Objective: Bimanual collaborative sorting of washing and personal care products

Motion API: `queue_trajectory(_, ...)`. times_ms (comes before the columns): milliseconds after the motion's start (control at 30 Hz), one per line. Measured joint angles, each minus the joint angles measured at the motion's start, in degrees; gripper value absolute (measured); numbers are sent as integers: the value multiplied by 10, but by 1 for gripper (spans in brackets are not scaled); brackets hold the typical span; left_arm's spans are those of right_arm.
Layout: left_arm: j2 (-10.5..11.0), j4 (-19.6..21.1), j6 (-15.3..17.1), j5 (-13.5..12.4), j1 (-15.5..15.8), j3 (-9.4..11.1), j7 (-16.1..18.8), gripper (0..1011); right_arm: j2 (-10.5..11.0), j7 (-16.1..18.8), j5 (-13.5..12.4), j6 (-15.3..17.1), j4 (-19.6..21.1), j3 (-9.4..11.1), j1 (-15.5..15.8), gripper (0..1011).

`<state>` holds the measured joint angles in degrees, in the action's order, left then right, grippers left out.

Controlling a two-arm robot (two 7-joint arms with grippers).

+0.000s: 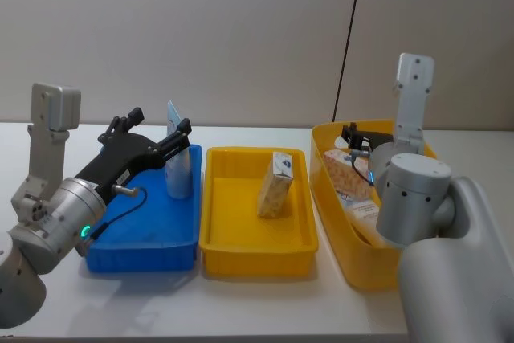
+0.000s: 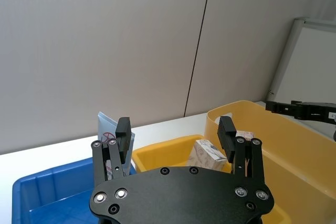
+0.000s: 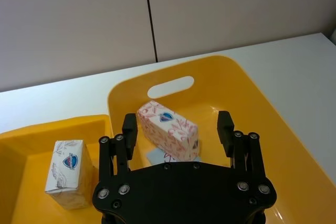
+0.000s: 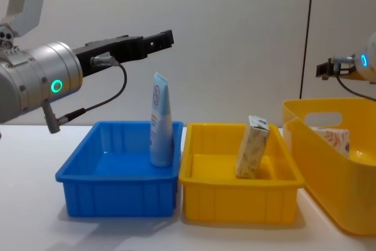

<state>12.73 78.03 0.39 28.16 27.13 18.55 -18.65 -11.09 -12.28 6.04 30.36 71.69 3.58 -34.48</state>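
In the blue bin (image 1: 120,256) nearest the left arm, a pale-blue tube (image 4: 160,123) is being seen standing upright on its cap, long axis vertical, likely light, soft and slippery, so best pinched low across its flat sides. Above it the left gripper (image 1: 152,129) is being held wide open and empty. Farther along, a cream box (image 1: 275,185) is being left leaning on end in the shallow yellow tray (image 1: 257,256), stiff but crushable, while the right gripper (image 3: 178,123), also wide open, is being held over a patterned box (image 3: 167,129) lying in the deep yellow bin (image 3: 252,103).

— In the blue bin (image 4: 88,168)?
— One pale-blue tube (image 4: 160,123), upright, red round logo near the top.
— And the yellow tray (image 4: 200,180)?
— A cream box (image 4: 252,147), standing, tilted.
— In the big yellow tub (image 3: 247,98)?
— Another box (image 3: 168,130), speckled orange, lying flat.
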Motion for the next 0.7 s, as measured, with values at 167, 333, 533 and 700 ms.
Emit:
queue_trajectory(167,0,0,0,0,0,0,0,1000,0,1,0,0,0,0,0,1003)
queue_trajectory(333,0,0,0,0,0,0,0,1000,2,17,-4,-1,7,0,3,1003)
queue_trajectory(533,0,0,0,0,0,0,0,1000,7,52,-15,0,21,-3,8,1004)
queue_trajectory(700,0,0,0,0,0,0,0,1000,13,81,-23,6,29,-7,9,1004)
